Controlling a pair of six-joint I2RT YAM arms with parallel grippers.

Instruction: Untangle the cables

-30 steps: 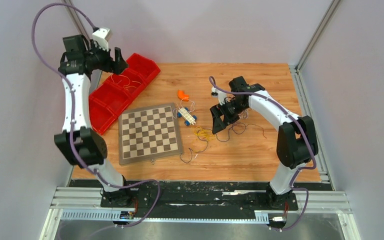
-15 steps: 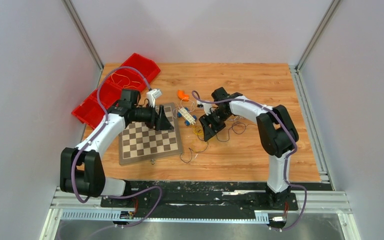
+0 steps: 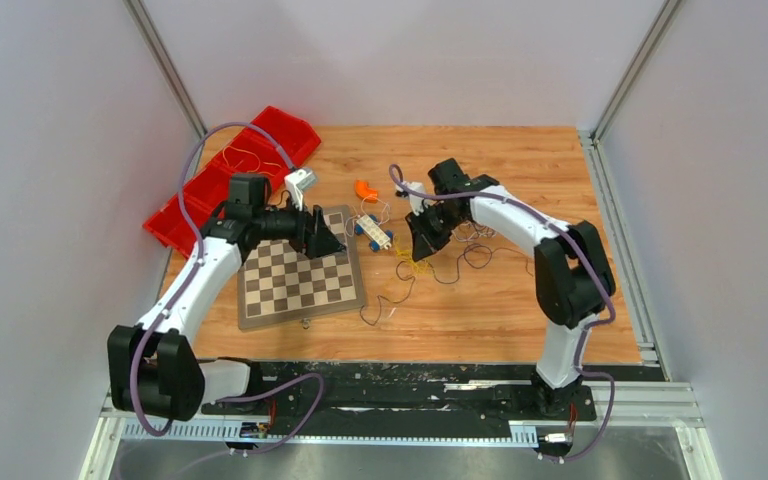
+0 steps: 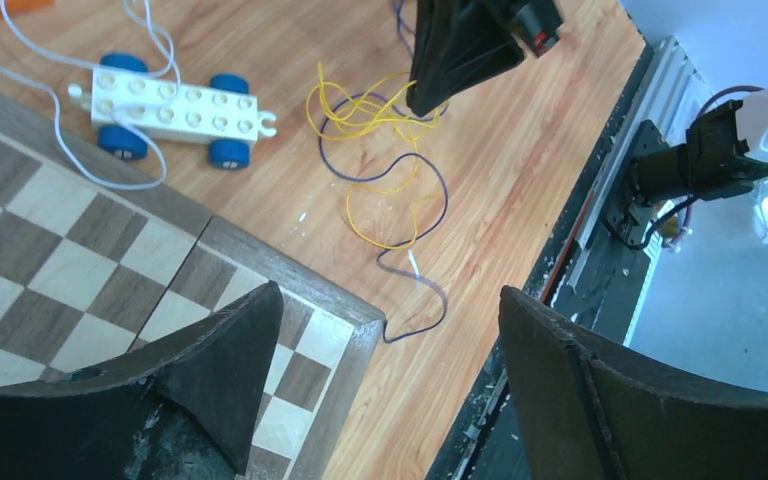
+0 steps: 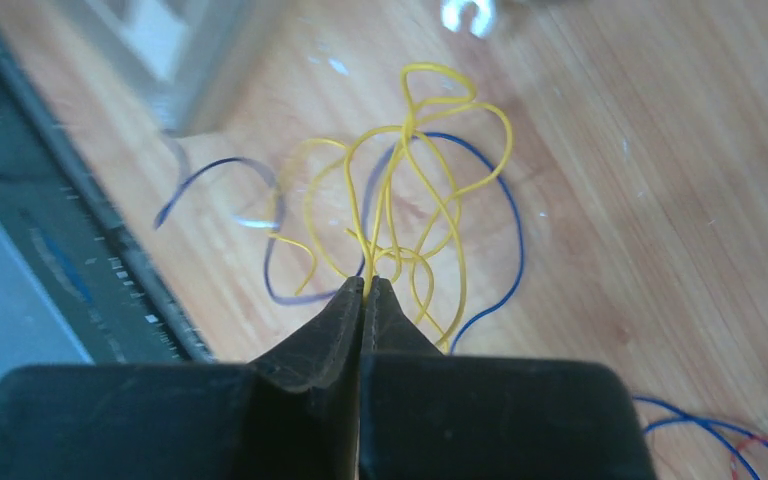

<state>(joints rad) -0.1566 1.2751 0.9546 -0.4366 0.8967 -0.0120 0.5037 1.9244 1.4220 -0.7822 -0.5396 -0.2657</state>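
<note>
Just right of the chessboard (image 3: 300, 268), the right gripper (image 5: 365, 285) is pinched tight on a strand of the yellow cable (image 5: 407, 160), whose loops lie tangled with a purple cable (image 5: 517, 235). The left gripper (image 4: 390, 300) hangs over the chessboard's far right corner, spread wide and holding nothing.
</note>
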